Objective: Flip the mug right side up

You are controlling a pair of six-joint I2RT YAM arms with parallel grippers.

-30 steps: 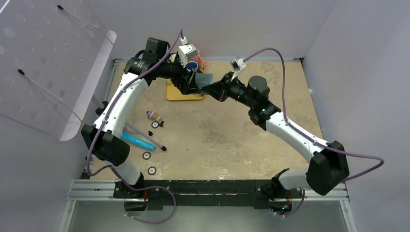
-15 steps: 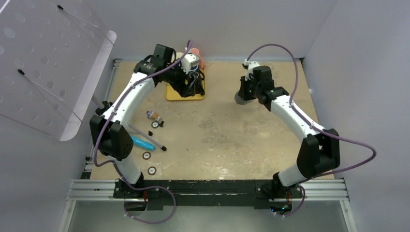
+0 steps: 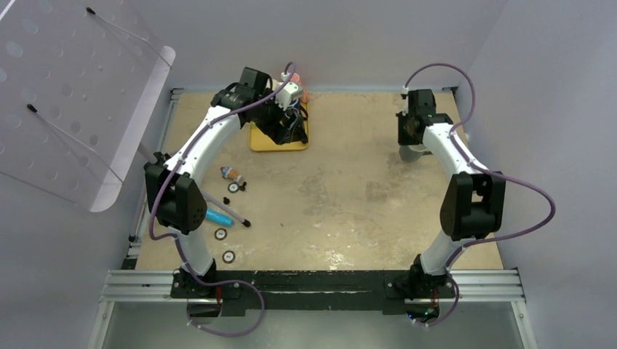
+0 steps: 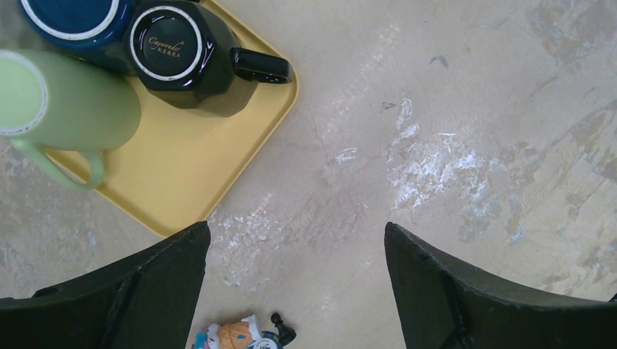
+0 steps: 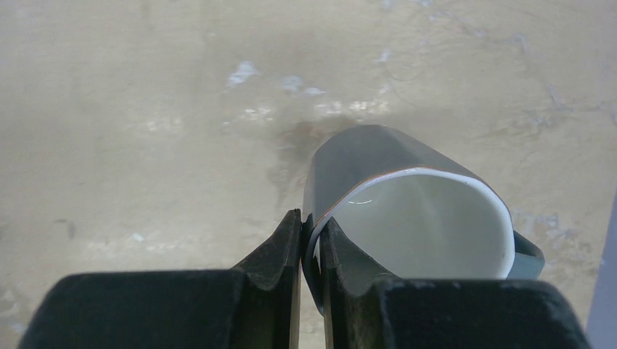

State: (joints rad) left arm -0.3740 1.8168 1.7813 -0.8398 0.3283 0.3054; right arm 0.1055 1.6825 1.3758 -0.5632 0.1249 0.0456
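The grey mug point(image 5: 407, 211) is near the far right corner of the table point(image 3: 327, 211), close to the right edge. The right gripper point(image 5: 309, 225) has its fingers almost together and pinches the mug's rim, one finger inside and one outside. The mug's white inside faces the gripper. The left gripper point(image 4: 297, 229) is spread wide and holds nothing. It hangs by the yellow tray point(image 4: 182, 174) at the far edge. A green mug point(image 4: 65, 102), a black mug point(image 4: 189, 51) and a blue mug point(image 4: 69, 14) sit on the tray.
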